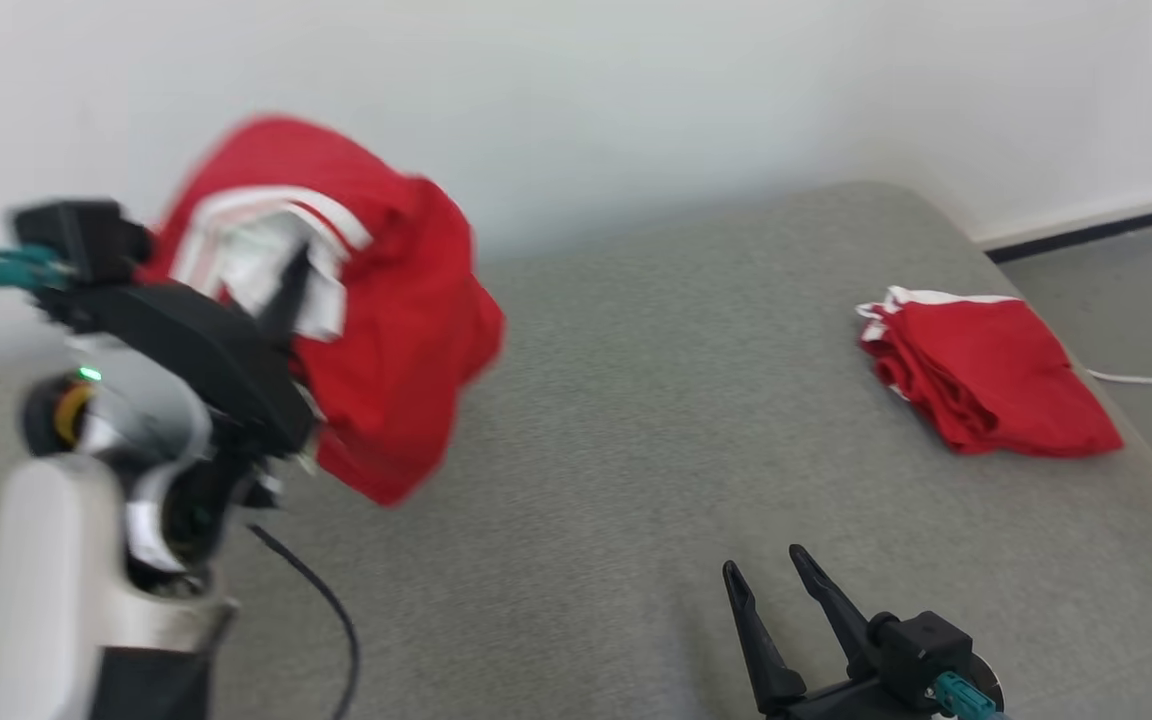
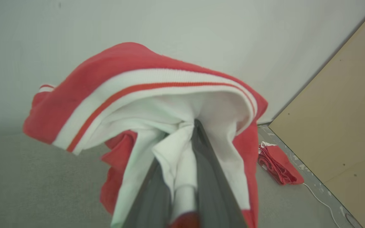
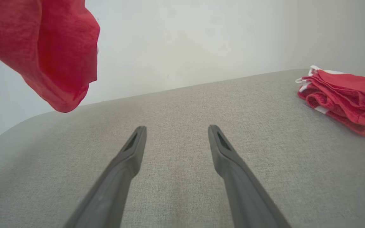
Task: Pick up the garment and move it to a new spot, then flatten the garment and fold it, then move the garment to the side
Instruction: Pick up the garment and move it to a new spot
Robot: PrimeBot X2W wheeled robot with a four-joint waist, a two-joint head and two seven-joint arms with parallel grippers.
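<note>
Grey fabric surface (image 1: 636,450), folded red garment (image 1: 986,385) on its right side

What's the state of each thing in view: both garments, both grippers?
held garment: bunched, lifted off the grey surface, hanging from the left gripper
left gripper: jaws shut on the held garment's white inner fabric
right gripper: jaws open, empty, low over the grey surface
folded garment: folded, lying near the right edge of the grey surface
</note>
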